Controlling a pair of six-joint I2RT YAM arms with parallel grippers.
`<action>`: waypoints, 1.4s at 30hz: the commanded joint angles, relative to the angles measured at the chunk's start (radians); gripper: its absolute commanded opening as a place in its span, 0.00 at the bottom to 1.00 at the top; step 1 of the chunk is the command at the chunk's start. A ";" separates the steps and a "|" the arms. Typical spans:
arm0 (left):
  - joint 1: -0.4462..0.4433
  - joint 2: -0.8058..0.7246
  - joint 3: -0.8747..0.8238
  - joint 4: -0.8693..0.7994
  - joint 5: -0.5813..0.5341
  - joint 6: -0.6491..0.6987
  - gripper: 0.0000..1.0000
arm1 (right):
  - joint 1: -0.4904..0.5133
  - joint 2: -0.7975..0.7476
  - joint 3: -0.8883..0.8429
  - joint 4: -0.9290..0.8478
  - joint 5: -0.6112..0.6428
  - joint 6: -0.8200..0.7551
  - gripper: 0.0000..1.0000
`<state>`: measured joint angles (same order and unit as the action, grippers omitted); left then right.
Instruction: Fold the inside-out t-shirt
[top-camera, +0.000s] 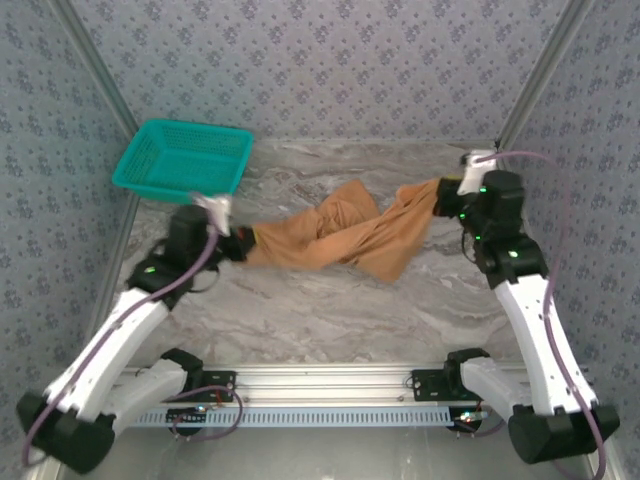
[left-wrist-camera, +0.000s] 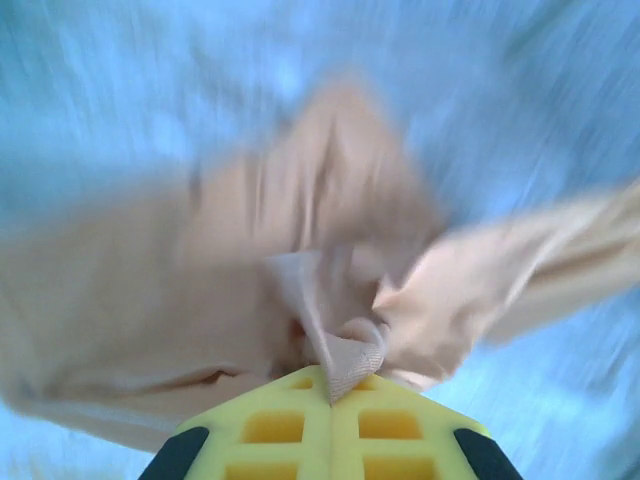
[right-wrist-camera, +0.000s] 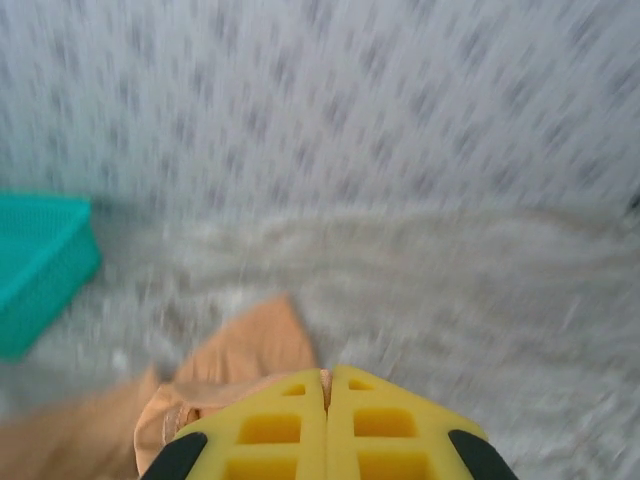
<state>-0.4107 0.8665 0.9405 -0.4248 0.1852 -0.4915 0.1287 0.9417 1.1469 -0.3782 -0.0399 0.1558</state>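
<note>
the orange-tan t-shirt (top-camera: 335, 235) is drawn out in a twisted band across the middle of the marble table (top-camera: 330, 310). its 9 o'clock end is pinched in the closed left gripper (top-camera: 240, 246), a fold being clamped between the yellow fingers (left-wrist-camera: 270, 425). its 2 o'clock end is clamped in the closed right gripper (top-camera: 447, 197). a teal mesh basket (top-camera: 183, 157) is set at 10 o'clock, apart from the shirt.

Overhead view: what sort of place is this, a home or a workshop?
Likely a robot test booth: patterned wall panels box in a marble-look table, and two arms are bolted to a metal rail.
</note>
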 joint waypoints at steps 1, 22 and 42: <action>0.076 -0.025 0.131 0.016 -0.040 -0.040 0.00 | -0.037 -0.020 0.146 0.044 -0.007 -0.024 0.00; 0.102 -0.113 0.612 -0.107 -0.174 0.076 0.00 | -0.053 -0.039 0.827 -0.209 0.036 -0.124 0.00; 0.126 0.306 0.764 -0.092 -0.313 0.219 0.00 | -0.075 0.324 0.957 -0.166 0.054 -0.229 0.00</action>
<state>-0.2935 1.1904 1.6176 -0.5541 -0.1139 -0.3054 0.0658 1.2697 2.0209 -0.5713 0.0334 -0.0692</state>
